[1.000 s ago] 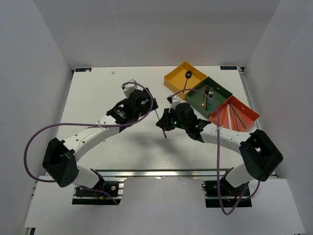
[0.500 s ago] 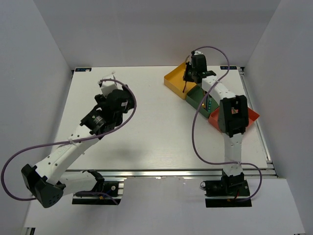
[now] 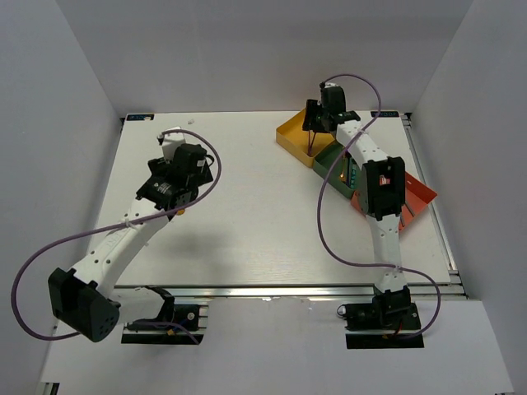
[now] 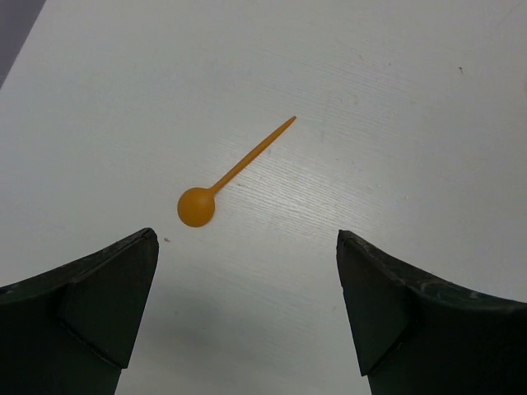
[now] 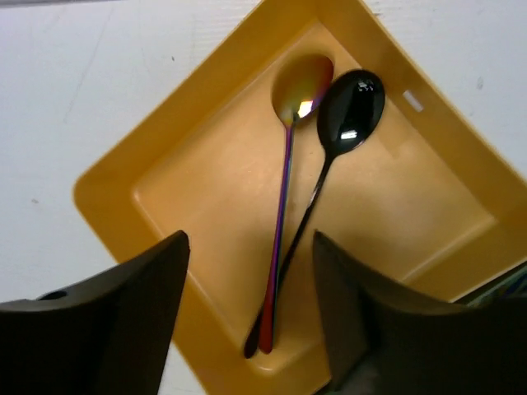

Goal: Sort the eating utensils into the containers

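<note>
**1. Left tool.** The left tool (image 4: 245, 240) hung over the counter (image 3: 247, 222) in the left half of the overhead view. It was released to a wide spread and grasped nothing. In the left wrist view an orange spoon (image 4: 235, 171) lay flat on the bare counter just above frame centre. Its bowl pointed to the lower left and its handle tip to the upper right. The spoon was clear of both fingers and lay just above the gap between them. This alignment suggested staging for a descent onto the spoon, with the wide spread giving clearance on either side of the thin handle.

**2. Right tool.** The right tool (image 5: 247, 243) hovered over the yellow tray (image 5: 103, 193) at the upper right of the overhead view. Its jaws stood parted and gripped nothing. A black spoon (image 5: 352, 103) and an iridescent spoon (image 5: 284, 189) lay side by side on the tray floor, bowls toward the top of the frame. Their handle ends rested together against the lower wall. The yellow tray evidently served as the spoon container.

**3. Other containers.** The dark green tray (image 3: 370, 152) sat just beside the yellow tray, to its lower right, holding small colourful pieces too small to identify. The red-orange tray (image 3: 416, 193) followed in the row, partly hidden by the right arm.

**4. Remaining work.** The orange spoon was the only utensil seen outside a tray, and it probably belonged with the other spoons. A thin piece lying flat could slip during the pinch.
</note>
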Controlling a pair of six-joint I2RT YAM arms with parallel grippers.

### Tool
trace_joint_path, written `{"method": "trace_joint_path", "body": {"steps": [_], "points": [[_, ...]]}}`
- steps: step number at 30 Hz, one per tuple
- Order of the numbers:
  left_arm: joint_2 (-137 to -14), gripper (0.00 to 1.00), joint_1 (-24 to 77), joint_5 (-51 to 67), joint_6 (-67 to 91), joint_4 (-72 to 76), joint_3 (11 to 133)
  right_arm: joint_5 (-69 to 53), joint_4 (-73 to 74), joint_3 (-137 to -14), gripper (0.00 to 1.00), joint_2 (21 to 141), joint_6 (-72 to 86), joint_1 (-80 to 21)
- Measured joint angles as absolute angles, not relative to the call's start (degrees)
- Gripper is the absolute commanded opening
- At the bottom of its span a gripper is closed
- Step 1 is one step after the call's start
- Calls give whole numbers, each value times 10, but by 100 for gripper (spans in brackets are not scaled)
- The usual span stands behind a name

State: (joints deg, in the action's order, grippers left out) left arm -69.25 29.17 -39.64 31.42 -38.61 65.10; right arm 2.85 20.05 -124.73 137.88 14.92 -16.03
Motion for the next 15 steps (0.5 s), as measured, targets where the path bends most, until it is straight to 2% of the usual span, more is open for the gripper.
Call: {"method": "trace_joint_path", "body": {"steps": [1,2,10,15], "points": [[-699,98,282,-393,310,-386,656,28,201,-1247,86,1379,150,-159],[-705,98,275,-388,307,-386,662,29,201,-1247,89,1379,150,-158],[-770,98,222,-334,254,-365,707,35,236,-1247,89,1342,143,-155],[-881,98,148,-259,202,-354,724,-25,201,-1008,89,1109,145,-155]]}}
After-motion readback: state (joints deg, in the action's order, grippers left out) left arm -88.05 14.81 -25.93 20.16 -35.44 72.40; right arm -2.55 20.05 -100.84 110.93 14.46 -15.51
